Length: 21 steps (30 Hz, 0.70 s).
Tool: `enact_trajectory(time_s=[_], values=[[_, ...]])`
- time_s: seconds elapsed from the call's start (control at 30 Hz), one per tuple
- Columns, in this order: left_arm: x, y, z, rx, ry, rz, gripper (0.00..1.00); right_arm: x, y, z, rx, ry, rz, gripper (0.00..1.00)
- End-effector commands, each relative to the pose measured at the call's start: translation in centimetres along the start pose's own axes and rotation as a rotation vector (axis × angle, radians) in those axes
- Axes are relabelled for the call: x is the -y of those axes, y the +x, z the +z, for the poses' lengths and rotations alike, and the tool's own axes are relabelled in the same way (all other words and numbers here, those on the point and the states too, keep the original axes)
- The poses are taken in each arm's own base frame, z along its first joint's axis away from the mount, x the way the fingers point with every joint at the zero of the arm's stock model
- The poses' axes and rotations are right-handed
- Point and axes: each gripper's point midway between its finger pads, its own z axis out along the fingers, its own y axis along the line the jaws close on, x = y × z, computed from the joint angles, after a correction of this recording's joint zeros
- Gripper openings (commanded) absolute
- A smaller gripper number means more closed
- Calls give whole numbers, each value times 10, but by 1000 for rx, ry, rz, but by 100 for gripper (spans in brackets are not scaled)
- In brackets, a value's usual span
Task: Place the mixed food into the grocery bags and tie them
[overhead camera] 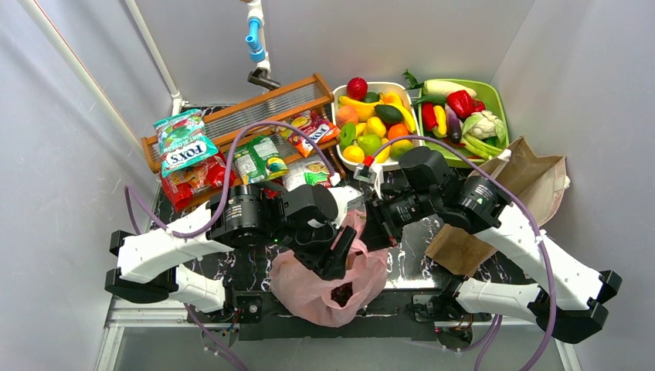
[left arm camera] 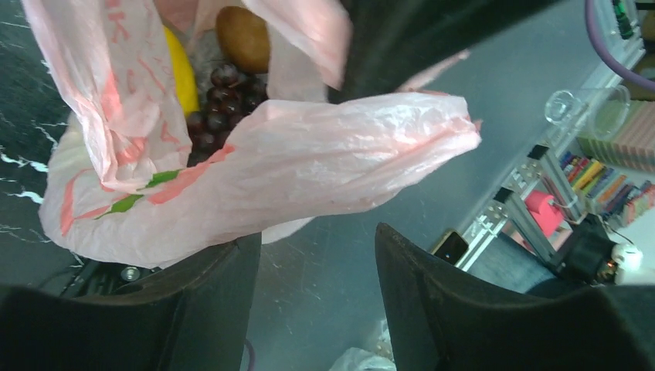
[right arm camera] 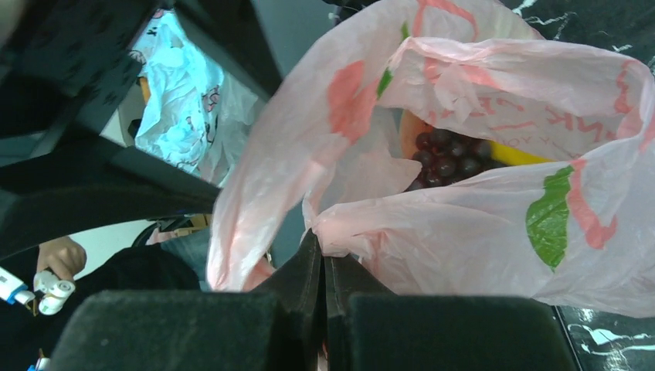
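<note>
A: Pink plastic bag (overhead camera: 303, 295) sits at lower centre of the overhead view, mouth up. Dark grapes (left arm camera: 220, 100) and a yellow piece (left arm camera: 181, 73) are inside.

B: Right gripper (right arm camera: 323, 249)?

A: Fingers together, a fold of the bag's rim pinched at their tips (lower centre, right-wrist view).

B: Left gripper (left arm camera: 315, 236)?

A: Fingers apart, holding nothing. The loose flap (left arm camera: 347, 154) lies just ahead, long axis left to right across the gap. The left arm is nearer; I judge it should advance, then close. Brown paper bag (overhead camera: 533, 182) lies well apart, right.
</note>
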Motion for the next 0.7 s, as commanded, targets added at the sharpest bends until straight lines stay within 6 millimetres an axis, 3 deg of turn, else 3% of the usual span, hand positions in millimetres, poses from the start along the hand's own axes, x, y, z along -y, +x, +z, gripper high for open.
enact_trajectory(time_s=[0.0, 0.4, 0.67], values=[[-16, -12, -3, 71, -85, 37, 54, -20, -1, -5, 13, -98, -52, 1], [-22, -19, 3, 143, -82, 85, 47, -34, 7, 1, -48, -239, -9, 1], [-16, -13, 10, 151, -9, 125, 46, -37, 24, 0, -151, -295, 37, 1]])
